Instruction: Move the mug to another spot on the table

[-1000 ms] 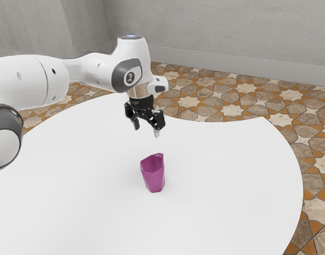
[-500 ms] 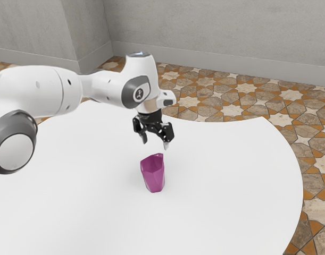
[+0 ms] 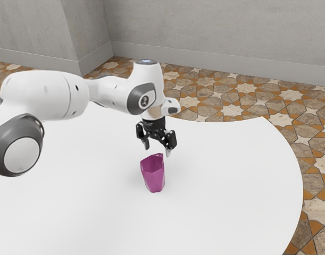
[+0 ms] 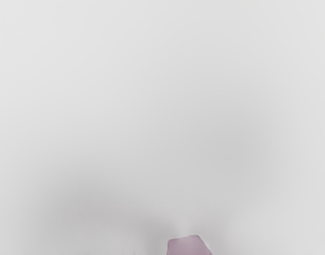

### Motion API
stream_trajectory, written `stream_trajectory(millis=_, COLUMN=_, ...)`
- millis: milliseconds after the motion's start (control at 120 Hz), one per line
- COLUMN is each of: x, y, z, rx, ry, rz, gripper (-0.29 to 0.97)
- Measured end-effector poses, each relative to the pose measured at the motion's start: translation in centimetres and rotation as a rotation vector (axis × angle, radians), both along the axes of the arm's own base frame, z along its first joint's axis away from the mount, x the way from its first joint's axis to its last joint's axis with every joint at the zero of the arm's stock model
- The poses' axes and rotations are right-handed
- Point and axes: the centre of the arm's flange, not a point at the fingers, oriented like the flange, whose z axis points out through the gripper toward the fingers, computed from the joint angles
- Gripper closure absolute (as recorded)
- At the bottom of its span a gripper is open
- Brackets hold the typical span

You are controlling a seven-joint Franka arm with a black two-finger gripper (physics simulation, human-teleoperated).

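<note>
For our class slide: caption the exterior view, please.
Open end effector poised above a purple mug on a white table.

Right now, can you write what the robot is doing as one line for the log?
gripper: open, close above mug | mug: upright on table, not gripped | move: not yet done

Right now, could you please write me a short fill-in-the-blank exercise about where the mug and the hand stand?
1. The mug stands ____ on the white table.
2. The hand hangs just ____ the mug, without touching it.
3. The hand is ____, with nothing gripped in it.

Missing words: upright; above; open.
</note>
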Motion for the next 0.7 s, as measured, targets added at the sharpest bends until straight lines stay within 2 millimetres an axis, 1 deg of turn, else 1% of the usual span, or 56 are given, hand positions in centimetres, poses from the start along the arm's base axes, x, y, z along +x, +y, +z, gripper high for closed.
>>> stream_trajectory(millis=225, x=0.0, y=-0.4, z=-1.6, rx=0.005, ry=0.020, rz=-0.008, gripper=0.02)
stream_trajectory(millis=500, x=0.6, y=-0.4, z=-2.5, rx=0.007, ry=0.021, rz=-0.008, gripper=0.02)
stream_trajectory(millis=650, x=0.7, y=-0.4, z=-2.6, rx=0.006, ry=0.020, rz=-0.010, gripper=0.02)
stream_trajectory(millis=700, x=0.7, y=-0.4, z=-3.0, rx=0.007, ry=0.025, rz=-0.011, gripper=0.02)
